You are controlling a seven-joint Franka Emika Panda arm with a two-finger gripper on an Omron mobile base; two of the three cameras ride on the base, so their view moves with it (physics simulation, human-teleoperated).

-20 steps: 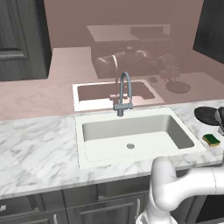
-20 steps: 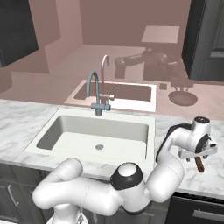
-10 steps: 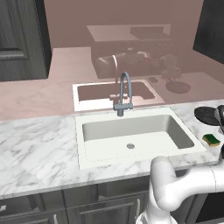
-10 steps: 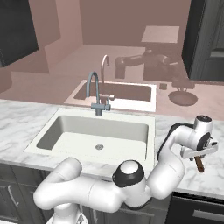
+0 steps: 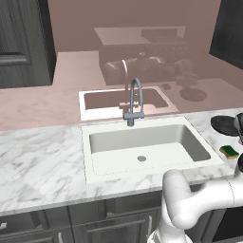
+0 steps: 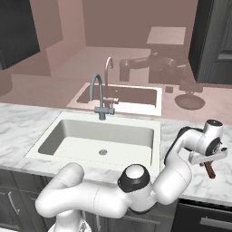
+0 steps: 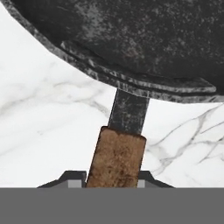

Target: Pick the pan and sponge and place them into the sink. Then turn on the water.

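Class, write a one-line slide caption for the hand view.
The hand closes on the pan by its brown handle, above the marble counter.

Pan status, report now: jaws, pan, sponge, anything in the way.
Gripper jaws either side of the pan handle, grip unconfirmed. Pan on counter, right of sink. Sponge on counter, untouched. Path to sink looks clear.

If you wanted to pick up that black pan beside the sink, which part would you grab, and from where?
Probably the brown handle, coming from above. It sticks straight out from the pan, narrow enough for two fingers, while the round bowl looks too wide. The end effector already sits astride it.
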